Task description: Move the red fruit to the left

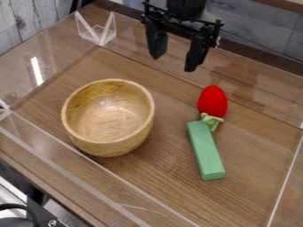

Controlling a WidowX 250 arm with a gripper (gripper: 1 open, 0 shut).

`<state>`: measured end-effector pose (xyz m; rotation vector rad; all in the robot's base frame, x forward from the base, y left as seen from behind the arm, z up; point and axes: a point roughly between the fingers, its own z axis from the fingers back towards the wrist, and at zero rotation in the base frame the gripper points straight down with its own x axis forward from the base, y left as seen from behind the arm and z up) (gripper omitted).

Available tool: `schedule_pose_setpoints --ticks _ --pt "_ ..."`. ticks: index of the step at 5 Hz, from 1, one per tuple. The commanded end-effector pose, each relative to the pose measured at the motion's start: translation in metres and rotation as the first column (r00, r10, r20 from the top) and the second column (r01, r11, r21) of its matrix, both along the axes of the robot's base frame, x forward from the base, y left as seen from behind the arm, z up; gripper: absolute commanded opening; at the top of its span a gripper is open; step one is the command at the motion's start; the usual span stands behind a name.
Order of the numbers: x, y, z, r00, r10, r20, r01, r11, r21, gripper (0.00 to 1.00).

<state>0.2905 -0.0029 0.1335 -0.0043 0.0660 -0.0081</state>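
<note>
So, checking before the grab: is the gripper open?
Open: the gripper's two dark fingers hang apart, nothing between them.

One arm only, coming in from 12 o'clock at top edge of frame. Black hand [175, 51] points straight down, w/ both fingers [155, 43] spread wide apart, nothing between them. Fingertips hang in air, touching nothing. Wrist cut off by top edge of frame.

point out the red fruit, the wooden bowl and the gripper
red fruit [212, 99], camera view, on its red body
wooden bowl [87, 140], camera view, on its outer wall
gripper [174, 50], camera view, midway between its open fingertips
</note>
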Motion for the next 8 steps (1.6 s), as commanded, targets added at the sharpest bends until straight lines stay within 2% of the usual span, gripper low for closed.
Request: schedule_pose_setpoints --ticks 1,2,4,5,8 --pt "0.002 -0.009 -0.012 0.999 0.036 -0.014 -0.036 0.999 -0.008 1.00" --pt "0.013 -0.030 -0.027 0.997 0.082 -0.004 -0.082 0.996 -0.025 1.00" --pt "0.039 -0.061 -0.044 0.992 0.119 0.035 -0.118 0.992 -0.039 1.00" --pt "0.047 -0.065 -0.052 0.990 0.136 0.048 -0.134 0.990 -0.040 1.00" --pt "0.067 -0.064 -0.072 0.970 0.223 0.101 -0.221 0.975 -0.029 1.00"
